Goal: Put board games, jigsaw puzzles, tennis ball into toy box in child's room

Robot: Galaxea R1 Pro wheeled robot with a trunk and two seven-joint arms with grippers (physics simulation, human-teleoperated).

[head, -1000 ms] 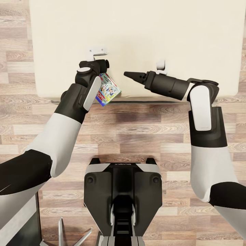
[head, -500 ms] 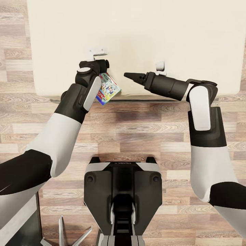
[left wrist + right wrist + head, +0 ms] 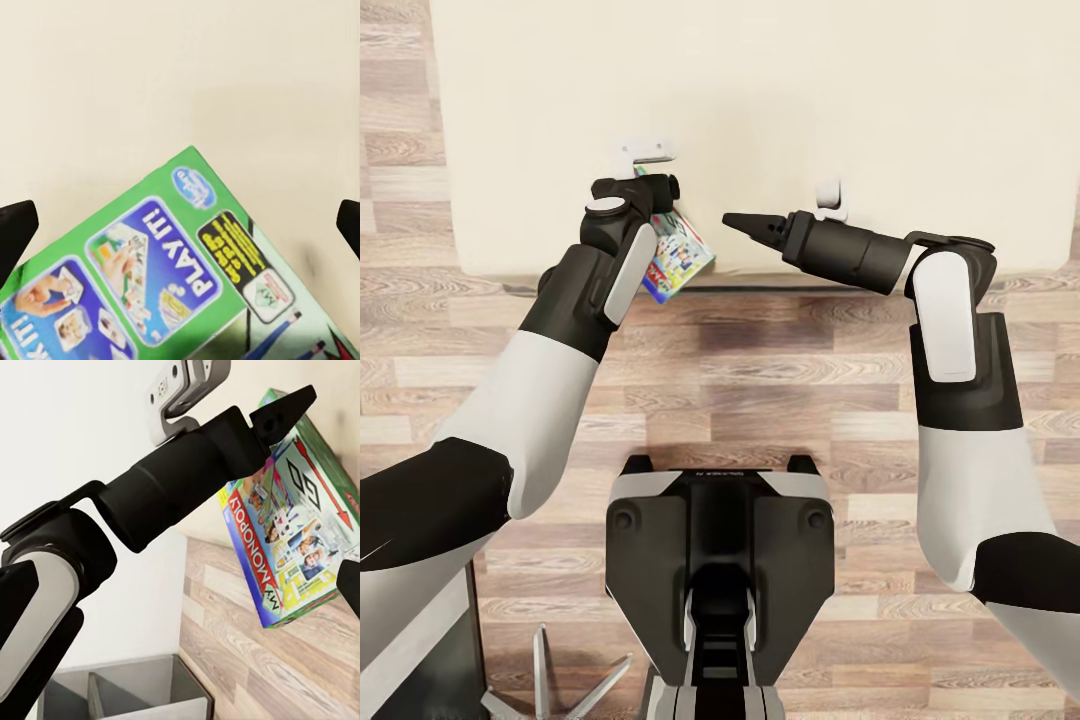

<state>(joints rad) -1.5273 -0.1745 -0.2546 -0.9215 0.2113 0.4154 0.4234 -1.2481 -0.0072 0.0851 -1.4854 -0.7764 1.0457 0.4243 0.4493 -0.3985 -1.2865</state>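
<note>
Head view: the left gripper (image 3: 660, 205) hangs over the near edge of the bed (image 3: 880, 90), open above 1 board game (image 3: 678, 256), the green-bordered box. The box rests on the bed, its lower corner reaching past the mattress edge over the wood floor (image 3: 760, 370). The right gripper (image 3: 740, 221) points across at the box from just beside it; its fingers are spread wide open, with nothing between them.

Left wrist view: the green back of the board game (image 3: 172, 277) slants across the cream mattress (image 3: 150, 75). The 2 dark fingertips (image 3: 15, 229) stand at either side of the frame.

Right wrist view: the left gripper (image 3: 281, 416) is in front of the board game (image 3: 296, 529) at its top edge, and the box lies on the bed, printed face outward.

I judge the box to be light, stiff cardboard with a glossy, somewhat slippery skin. Held at 1 edge it can swing or pivot in the pinch, so a hold nearer the middle of a long side, squeezing across the thin dimension, would carry it more steadily.
</note>
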